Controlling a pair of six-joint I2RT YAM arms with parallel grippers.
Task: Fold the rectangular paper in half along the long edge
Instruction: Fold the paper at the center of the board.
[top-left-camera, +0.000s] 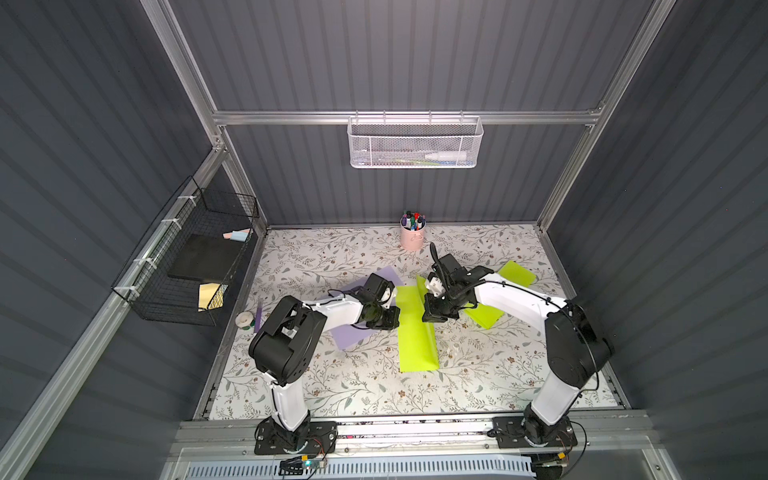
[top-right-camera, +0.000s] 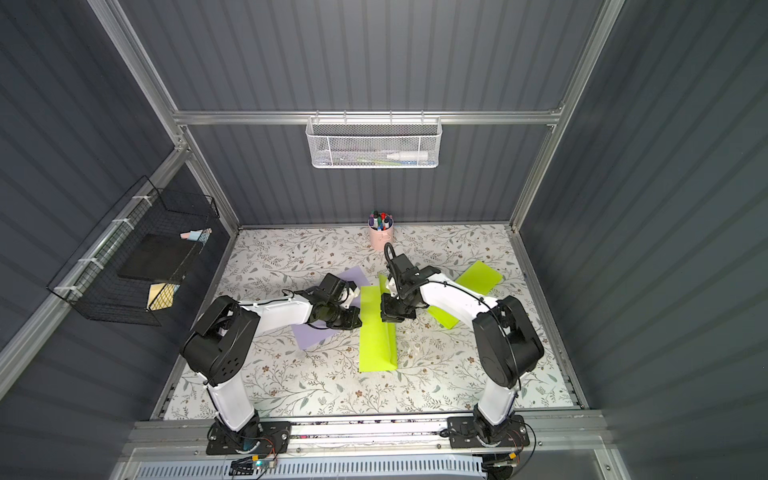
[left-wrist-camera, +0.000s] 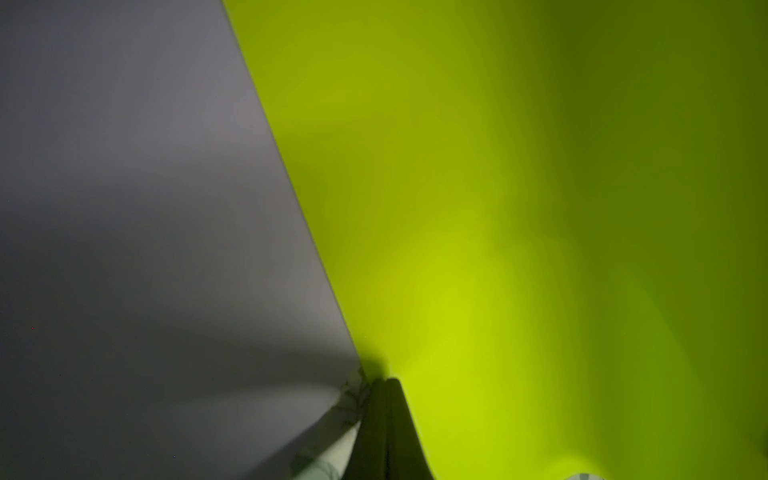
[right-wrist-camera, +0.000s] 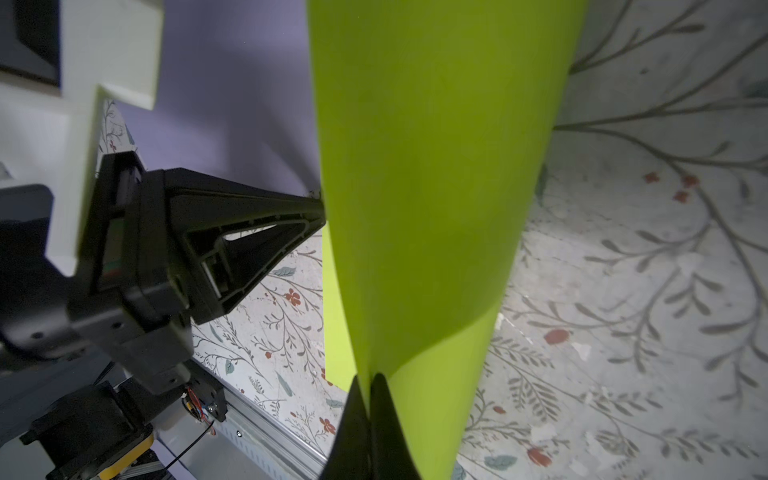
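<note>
The rectangular lime-green paper (top-left-camera: 415, 336) (top-right-camera: 374, 340) lies lengthwise at mid-table in both top views. Its right long side is lifted and curls up and over. My right gripper (top-left-camera: 427, 309) (top-right-camera: 384, 309) (right-wrist-camera: 370, 384) is shut on that raised edge, and the sheet (right-wrist-camera: 436, 166) rises from between its fingers in the right wrist view. My left gripper (top-left-camera: 397, 310) (top-right-camera: 360, 310) (left-wrist-camera: 384, 380) is shut, with its tips low against the paper's left long edge (left-wrist-camera: 498, 208). No paper shows between its fingers. The right wrist view shows the left gripper (right-wrist-camera: 320, 205) meeting that edge.
A purple sheet (top-left-camera: 349, 336) (left-wrist-camera: 145, 166) lies under the left arm, touching the green paper's left side. Another lime sheet (top-left-camera: 515, 274) lies behind the right arm. A pink cup of markers (top-left-camera: 412, 239) stands at the back. A tape roll (top-left-camera: 245, 320) sits at the left edge.
</note>
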